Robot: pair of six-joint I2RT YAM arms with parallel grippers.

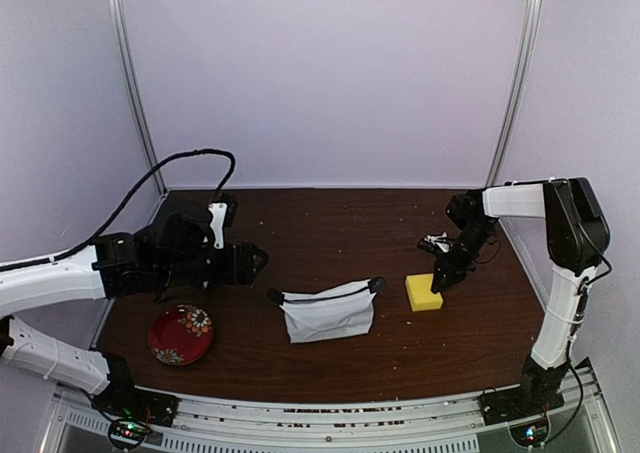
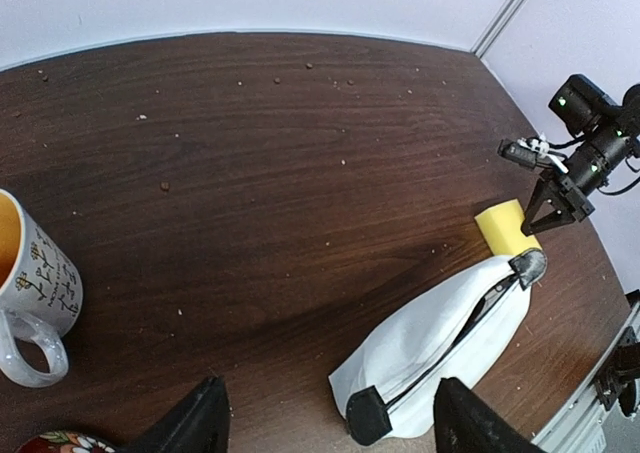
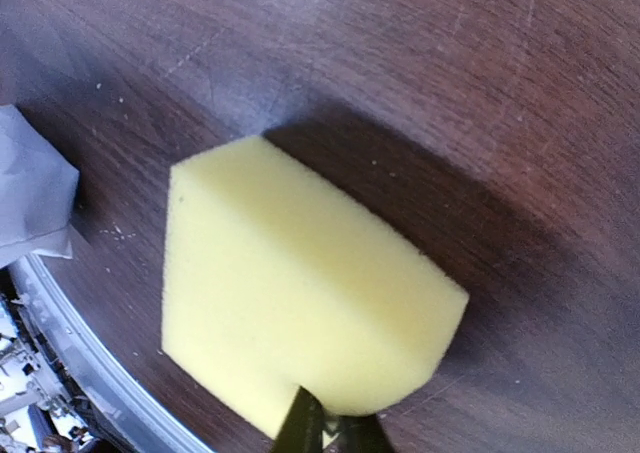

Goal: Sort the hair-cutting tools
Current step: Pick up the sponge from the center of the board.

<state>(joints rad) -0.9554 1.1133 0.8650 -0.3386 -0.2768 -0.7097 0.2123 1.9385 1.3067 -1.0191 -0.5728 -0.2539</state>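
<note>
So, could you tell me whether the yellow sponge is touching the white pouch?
Apart. The right wrist view shows table between the yellow sponge and white pouch.

The left wrist view's bottom edge cuts the left gripper just beside the pouch, so only its two dark tips show. Well left of the pouch, the mug is cut by the left edge. The plate is a mere sliver at the bottom edge. The pouch's inside is hidden.

In the right wrist view the pouch is only a white corner, cut by the left edge. Right of it, the right gripper shows only its tips at the bottom edge. They cover the sponge's lower corner, so a grip cannot be told.

From above, the right gripper is too dark and small to read.
</note>
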